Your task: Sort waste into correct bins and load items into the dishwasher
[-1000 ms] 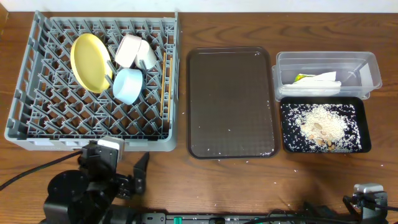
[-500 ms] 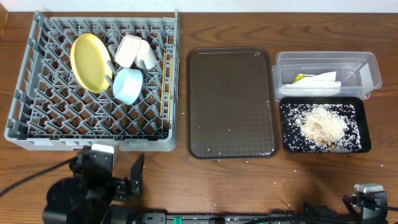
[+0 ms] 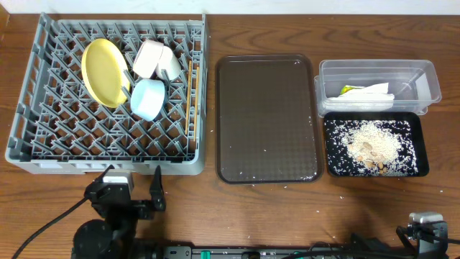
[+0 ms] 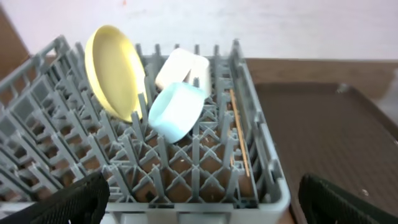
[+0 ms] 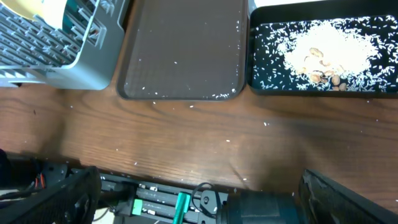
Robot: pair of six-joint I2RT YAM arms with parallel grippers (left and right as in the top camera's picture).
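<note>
- Grey dish rack: stands at the left of the wooden table; every place below is given from it.
- Yellow plate: on edge among the pegs, far-middle part of the rack.
- White bowl and small white cup: tipped on their sides, touching, just right of the plate.
- Light blue bowl: on its side, just nearer than the white bowl.
- Chopsticks: lying along the rack's right wall, inside it.
- Brown serving tray: just right of the rack, with a few crumbs.
- Clear tub: well right of the rack; holds the napkin and yellow-green scrap.
- Black tray: touching the tub's near side; holds the rice crumbs.
- Left gripper: just in front of the rack's near wall, jaws spread wide, holding nothing.
- Right gripper: well right of the rack at the table's near edge, jaws spread wide, holding nothing.
</note>
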